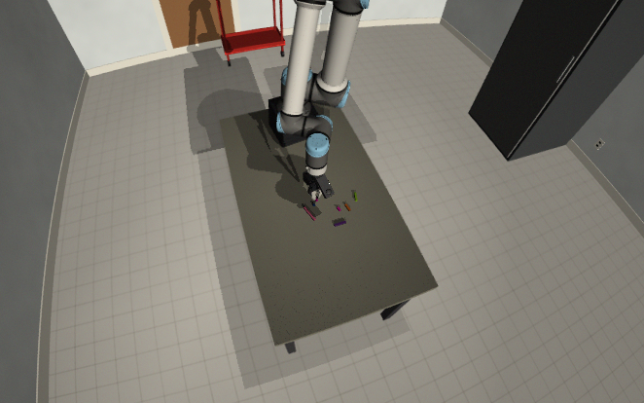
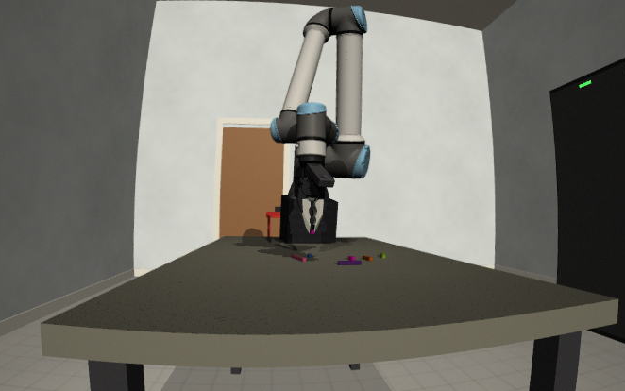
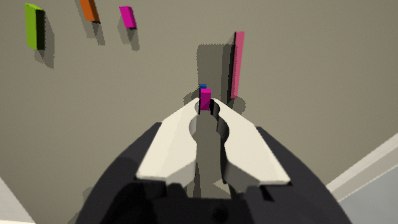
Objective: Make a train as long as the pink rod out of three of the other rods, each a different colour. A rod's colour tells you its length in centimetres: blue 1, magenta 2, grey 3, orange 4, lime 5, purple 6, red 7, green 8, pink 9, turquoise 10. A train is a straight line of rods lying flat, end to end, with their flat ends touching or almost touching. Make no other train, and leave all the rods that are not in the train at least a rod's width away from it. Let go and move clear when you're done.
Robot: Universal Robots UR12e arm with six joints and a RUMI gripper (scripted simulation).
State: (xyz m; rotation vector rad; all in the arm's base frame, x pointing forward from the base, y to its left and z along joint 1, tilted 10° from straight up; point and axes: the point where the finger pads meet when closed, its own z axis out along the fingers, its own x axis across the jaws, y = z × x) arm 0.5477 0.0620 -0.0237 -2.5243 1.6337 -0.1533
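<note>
My gripper (image 2: 312, 229) (image 3: 204, 99) is shut on a magenta rod (image 2: 312, 232) (image 3: 205, 98) and holds it above the table. A blue rod (image 2: 309, 255) (image 3: 203, 86) lies below and just beyond it, partly hidden in the wrist view. The pink rod (image 1: 309, 212) (image 2: 298, 258) (image 3: 238, 65) lies beside the blue one, apart from it. A second magenta rod (image 1: 338, 207) (image 2: 351, 258) (image 3: 128, 17), an orange rod (image 1: 347, 206) (image 2: 367, 258) (image 3: 90, 10) and a lime rod (image 1: 355, 196) (image 2: 382, 255) (image 3: 34, 27) lie separately on the other side. A purple rod (image 1: 339, 223) (image 2: 349, 263) lies nearer the table's front.
The rods lie on the long table (image 1: 304, 280) (image 2: 314, 306), around its middle. The arm's black base (image 1: 289, 135) stands at the table's far end. A red cart (image 1: 253, 41) and a black cabinet (image 1: 529, 80) stand off the table.
</note>
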